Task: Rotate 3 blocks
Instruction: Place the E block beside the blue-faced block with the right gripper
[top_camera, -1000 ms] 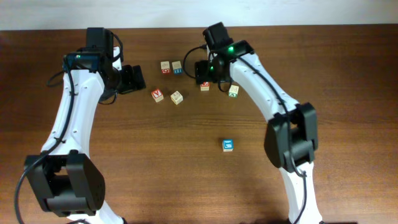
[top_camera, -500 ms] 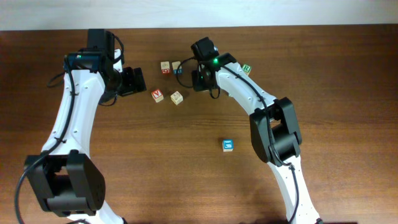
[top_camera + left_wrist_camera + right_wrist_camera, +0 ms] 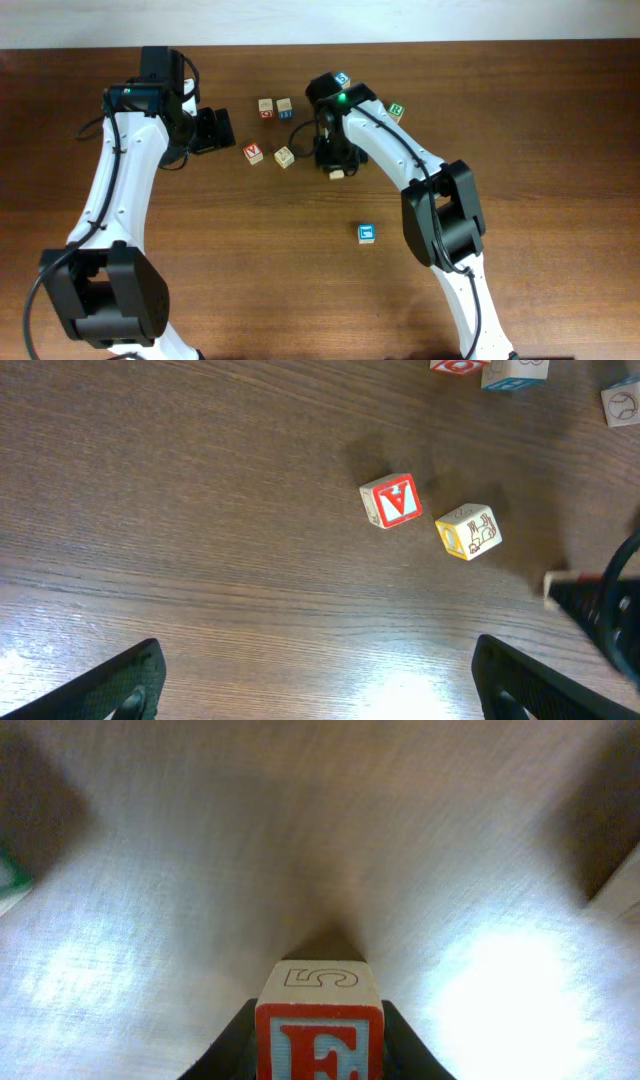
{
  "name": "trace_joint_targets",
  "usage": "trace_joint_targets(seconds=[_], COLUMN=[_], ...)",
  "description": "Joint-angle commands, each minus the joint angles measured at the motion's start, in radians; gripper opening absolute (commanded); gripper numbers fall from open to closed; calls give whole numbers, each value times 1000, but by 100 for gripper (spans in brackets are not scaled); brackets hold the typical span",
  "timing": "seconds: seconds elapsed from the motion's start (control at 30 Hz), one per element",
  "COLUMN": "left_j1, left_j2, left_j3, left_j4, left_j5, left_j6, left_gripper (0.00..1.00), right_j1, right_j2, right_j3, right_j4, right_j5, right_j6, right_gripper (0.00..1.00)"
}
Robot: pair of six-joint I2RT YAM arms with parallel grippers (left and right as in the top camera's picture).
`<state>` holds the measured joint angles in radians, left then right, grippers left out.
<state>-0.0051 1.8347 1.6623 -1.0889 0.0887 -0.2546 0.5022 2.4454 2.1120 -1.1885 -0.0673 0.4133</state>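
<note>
Red E block (image 3: 320, 1038) in right pincer (image 3: 334, 160)

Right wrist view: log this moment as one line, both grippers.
right gripper: closed on red E block | lift: cannot tell | left gripper: open, empty, near red V cube

Overhead view bright and even, soft shadows, left wrist view sharp, white shine low on the table (image 3: 200, 510), right wrist view blurry, two bright patches, dark top corners, red E block (image 3: 320, 1045) clear.

White arms (image 3: 108, 185), black joints (image 3: 455, 215) — one green light (image 3: 341, 98) each.
</note>
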Motion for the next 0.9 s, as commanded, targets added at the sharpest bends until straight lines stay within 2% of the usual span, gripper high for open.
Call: trace_joint_targets(seconds=[0.0, 0.33, 0.6, 0.63, 0.7, 0.87], left_j1=[2, 2, 2, 2, 2, 2], left_j2=[5, 5, 5, 5, 5, 5], left_j3=[11, 11, 11, 11, 11, 11], left_j4=[4, 6, 7, 7, 7, 7], left_j5=[-8, -8, -8, -8, -8, -8], left_j6=[2, 2, 2, 2, 2, 2], left_gripper=[97, 97, 97, 98, 98, 98], right_j1=[61, 147, 146, 145, 140, 97], right_j2=[-15, -15, -15, -16, -16, -16], right_j3=[-5, -116, -116, -116, -114, -47], right_j4=[-101, -292, -385, -385, -385, -399], right_j5=[-79, -79, -68, -66, -56, -56], right_j6=[45, 49, 37, 37, 37, 9], right_gripper=[22, 23, 36, 43, 47, 49])
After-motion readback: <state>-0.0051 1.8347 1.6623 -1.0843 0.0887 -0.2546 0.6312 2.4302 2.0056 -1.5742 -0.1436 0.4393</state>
